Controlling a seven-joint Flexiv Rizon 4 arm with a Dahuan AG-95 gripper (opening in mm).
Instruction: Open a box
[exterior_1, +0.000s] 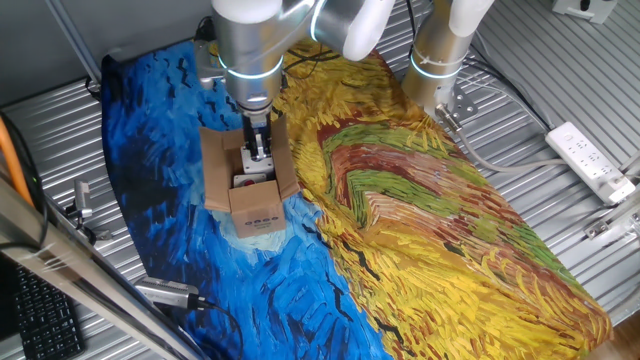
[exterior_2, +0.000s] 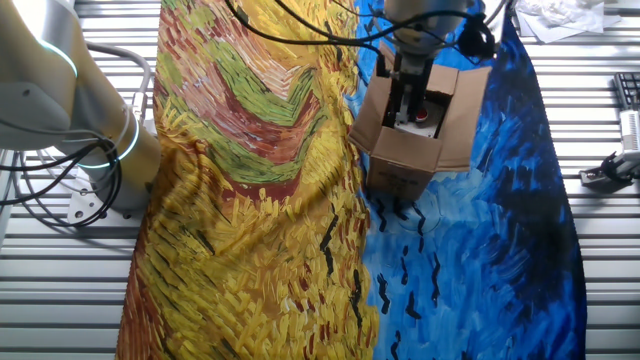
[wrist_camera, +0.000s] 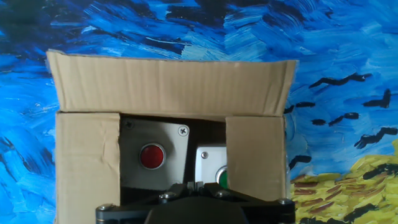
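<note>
Box: the brown cardboard box (exterior_1: 249, 183) sits on the painted cloth (exterior_1: 420, 220), on its blue part just beside the seam where blue meets yellow; its printed end face points away from the arm's base.
Long flaps: both are folded outward, one toward the yellow side and one away from it, which leaves the top wide open.
Short flaps: in the hand view two short flaps (wrist_camera: 87, 158) lie partly over the opening, with a gap between them.
Contents: through that gap show a grey switch unit with a red push button (wrist_camera: 152, 156) and a second unit with a green button (wrist_camera: 224, 179), side by side.
Gripper: the gripper (exterior_1: 259, 148) points straight down over the middle of the box, between the long flaps; its fingers look pressed together with nothing between them, likely so the tip can push or hook a flap, not pinch it.
Progress: judged nearly done, only the short flaps left.
</note>
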